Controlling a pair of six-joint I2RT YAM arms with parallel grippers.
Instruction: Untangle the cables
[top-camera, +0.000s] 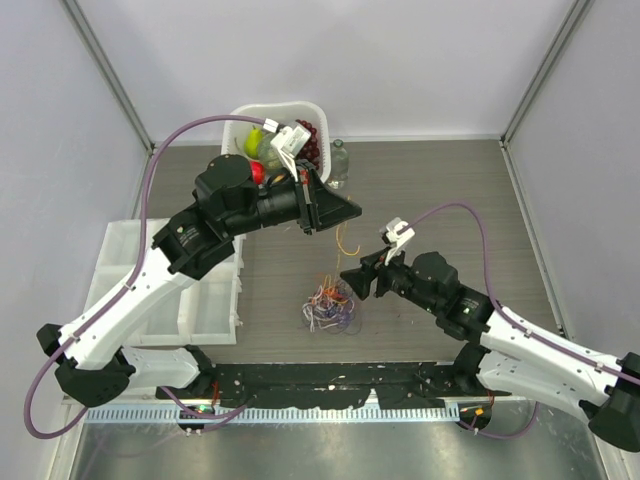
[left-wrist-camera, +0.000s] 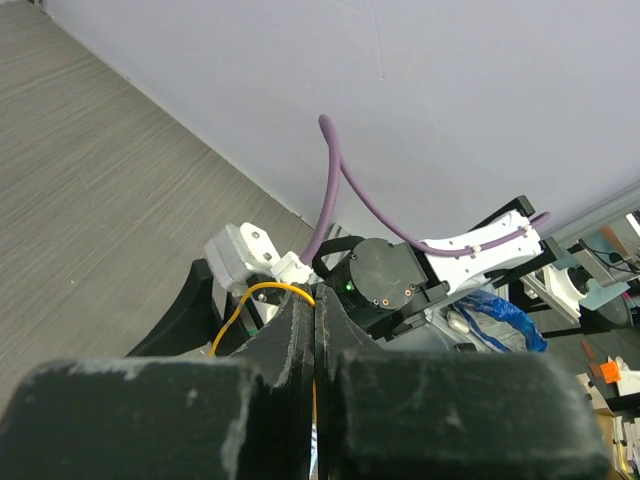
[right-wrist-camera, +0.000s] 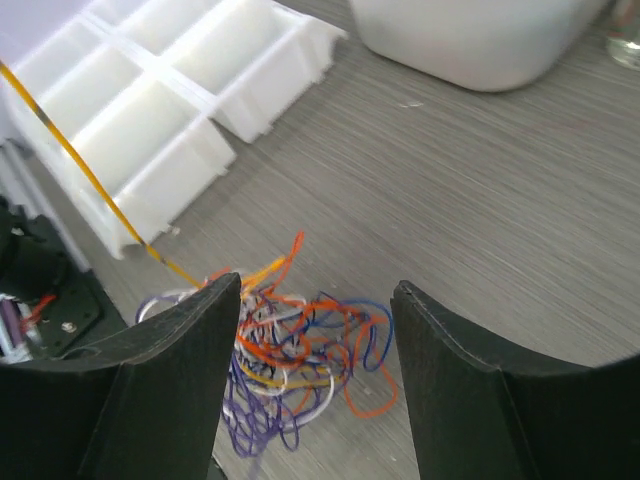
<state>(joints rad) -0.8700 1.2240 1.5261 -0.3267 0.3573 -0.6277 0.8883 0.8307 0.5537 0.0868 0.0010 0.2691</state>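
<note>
1. A white basket (top-camera: 243, 114) at the far edge of the table holds a yellow-green fruit (top-camera: 255, 142), a red fruit (top-camera: 258, 172) and dark grapes (top-camera: 311, 140); a clear bottle (top-camera: 338, 160) stands just beside it.
2. The tangle of cables (top-camera: 330, 305) hangs above the table, near the white compartment tray (top-camera: 215, 310).
3. The left gripper (top-camera: 350, 211) is clenched on an orange cable (top-camera: 346, 240) that runs down to the tangle; the right gripper (right-wrist-camera: 315, 290) is released, its jaws near the tangle.

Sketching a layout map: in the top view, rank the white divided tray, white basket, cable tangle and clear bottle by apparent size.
1. white divided tray, largest, though partly covered.
2. white basket, also partly covered.
3. cable tangle.
4. clear bottle, smallest.
</note>
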